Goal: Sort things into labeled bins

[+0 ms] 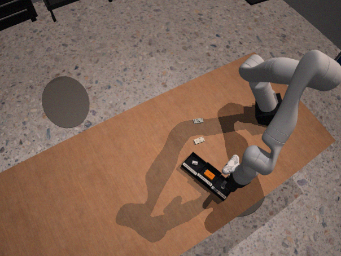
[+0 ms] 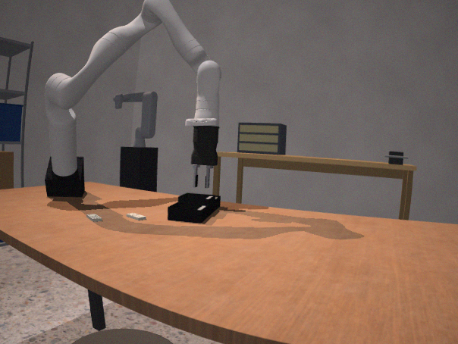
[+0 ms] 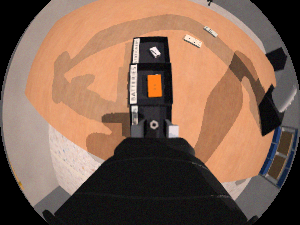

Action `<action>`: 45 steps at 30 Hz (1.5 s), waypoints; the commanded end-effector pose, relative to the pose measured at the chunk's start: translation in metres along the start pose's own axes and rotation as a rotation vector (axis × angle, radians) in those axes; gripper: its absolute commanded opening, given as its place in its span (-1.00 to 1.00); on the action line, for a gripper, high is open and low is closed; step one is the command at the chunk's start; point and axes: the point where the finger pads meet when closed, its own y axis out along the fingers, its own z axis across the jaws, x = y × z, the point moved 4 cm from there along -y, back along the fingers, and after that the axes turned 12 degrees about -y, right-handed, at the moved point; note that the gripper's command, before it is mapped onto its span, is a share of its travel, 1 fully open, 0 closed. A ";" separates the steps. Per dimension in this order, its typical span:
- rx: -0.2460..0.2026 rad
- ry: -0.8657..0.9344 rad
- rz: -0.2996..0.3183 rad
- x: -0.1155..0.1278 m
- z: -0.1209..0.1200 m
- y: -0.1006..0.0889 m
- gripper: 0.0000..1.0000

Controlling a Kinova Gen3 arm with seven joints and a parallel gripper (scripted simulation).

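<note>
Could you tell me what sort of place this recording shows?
Most likely a robotics lab or workshop. A white seven-joint arm stands bolted to a long wooden table, a second grey arm on a black pedestal waits by the wall, and a metal shelf rack stands on a speckled stone floor.

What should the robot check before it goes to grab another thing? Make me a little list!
1. Gripper holds nothing: ok. Its fingers stand open above the bins.
2. Gripper is above the bin walls: ok. The exterior view shows a gap between the fingertips and the bin row.
3. Dropped thing sits inside its bin: ok. A small grey piece lies in the nearest bin.
4. Bins stand on the table: ok. All three sit flat in a row.
5. Things left to sort: ok. Two pale flat pieces, one and another, lie on the table, but no label names their kind.
6. What the bin labels say: ok. The middle one reads BATTERIES.
</note>
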 end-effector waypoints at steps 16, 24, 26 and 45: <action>-0.007 -0.010 -0.004 0.004 -0.001 -0.009 0.27; -0.007 -0.010 -0.004 0.004 -0.001 -0.009 0.27; -0.007 -0.010 -0.004 0.004 -0.001 -0.009 0.27; -0.007 -0.006 -0.002 0.004 -0.002 -0.015 1.00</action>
